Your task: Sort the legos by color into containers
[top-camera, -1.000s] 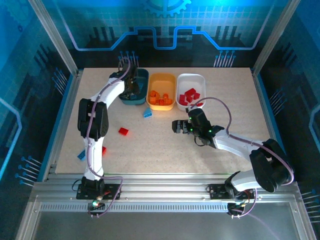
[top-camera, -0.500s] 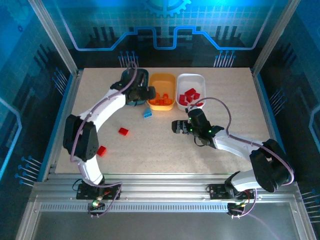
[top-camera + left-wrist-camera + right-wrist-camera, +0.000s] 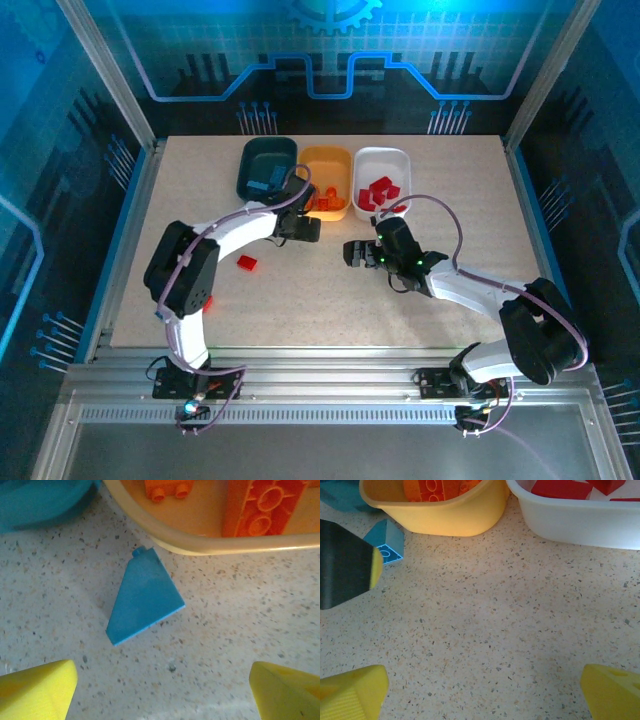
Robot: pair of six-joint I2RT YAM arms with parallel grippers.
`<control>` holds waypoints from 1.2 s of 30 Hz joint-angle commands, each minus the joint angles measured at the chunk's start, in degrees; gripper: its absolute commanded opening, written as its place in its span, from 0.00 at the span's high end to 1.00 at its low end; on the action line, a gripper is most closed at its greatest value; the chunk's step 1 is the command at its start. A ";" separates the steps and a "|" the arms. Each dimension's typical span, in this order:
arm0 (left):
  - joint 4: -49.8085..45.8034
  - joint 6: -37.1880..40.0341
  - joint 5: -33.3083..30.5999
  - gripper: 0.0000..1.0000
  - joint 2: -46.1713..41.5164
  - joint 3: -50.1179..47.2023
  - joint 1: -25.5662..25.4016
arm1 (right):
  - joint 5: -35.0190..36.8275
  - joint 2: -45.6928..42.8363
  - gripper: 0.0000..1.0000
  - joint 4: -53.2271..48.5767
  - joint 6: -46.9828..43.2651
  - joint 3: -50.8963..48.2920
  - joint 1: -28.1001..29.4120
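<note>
A blue sloped lego [image 3: 145, 600] lies flat on the table just in front of the yellow-orange tray [image 3: 225, 545]. My left gripper [image 3: 162, 695] hovers over it, open, its yellow fingertips [image 3: 37, 690] wide apart and short of the brick. From above, the left gripper [image 3: 303, 228] covers that brick. My right gripper [image 3: 355, 252] rests open near the table's middle, nothing between its fingers [image 3: 352, 692]; its view shows the blue lego [image 3: 387, 542]. Orange legos [image 3: 322, 198] sit in the yellow tray [image 3: 325, 160], red legos [image 3: 380, 190] in the white tray [image 3: 400, 160]. The teal tray [image 3: 262, 158] stands leftmost.
A red lego [image 3: 246, 262] lies loose on the table left of centre, and another red one [image 3: 207, 301] shows beside the left arm's elbow. The three trays line the back of the table. The left gripper's dark finger [image 3: 345, 565] reaches into the right wrist view.
My left arm has swung from over the teal tray down and right to above the blue lego in front of the yellow tray. The right arm has not moved.
</note>
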 commanded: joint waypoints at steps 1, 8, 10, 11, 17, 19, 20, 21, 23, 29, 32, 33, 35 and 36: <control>1.38 4.62 -3.05 0.14 3.85 2.38 0.47 | 0.37 0.09 0.00 -0.63 -0.34 1.79 0.96; 4.05 3.96 -3.74 0.24 5.89 2.00 2.27 | 0.75 0.11 0.00 -0.72 -0.61 1.78 0.96; 4.74 4.08 -3.62 0.25 6.08 1.73 2.57 | 0.64 0.34 0.00 -0.68 -0.62 1.87 0.96; 5.08 4.35 -3.45 0.25 6.25 1.80 2.69 | 0.51 0.51 0.00 -0.68 -0.61 1.96 0.96; 7.18 5.90 -1.72 0.38 7.55 1.80 2.85 | 0.38 1.22 0.00 -0.68 -0.62 2.13 0.95; 7.75 6.08 -1.03 0.44 7.46 1.34 2.85 | 0.55 1.14 0.00 -0.67 -0.62 2.14 0.96; 7.84 6.10 -0.99 0.48 7.45 1.04 2.85 | 0.55 1.14 0.01 -0.66 -0.70 2.13 0.96; 7.89 6.16 -1.05 0.51 7.33 0.86 2.90 | 0.63 1.14 0.01 -0.68 -0.70 2.13 0.96; 7.79 6.01 -0.89 0.56 6.92 0.26 2.84 | 0.55 1.22 0.01 -0.68 -0.67 2.13 0.96; 7.96 4.09 -0.76 0.61 2.26 -4.26 2.44 | 0.36 1.22 0.01 -0.68 -0.62 2.13 0.89; 7.45 2.96 -0.96 0.61 -1.46 -6.98 1.91 | 0.29 1.05 0.01 -0.56 -0.53 2.14 0.94; 7.11 2.59 -1.12 0.61 -2.94 -8.00 1.61 | 0.20 1.00 0.01 -0.59 -0.52 2.09 0.96; 6.50 1.79 -1.45 0.61 -6.06 -9.84 0.92 | 0.20 1.05 0.01 -0.54 -0.44 2.11 0.92; 6.15 1.38 -1.72 0.61 -7.91 -10.85 0.45 | 0.20 1.05 0.01 -0.59 -0.42 2.05 0.96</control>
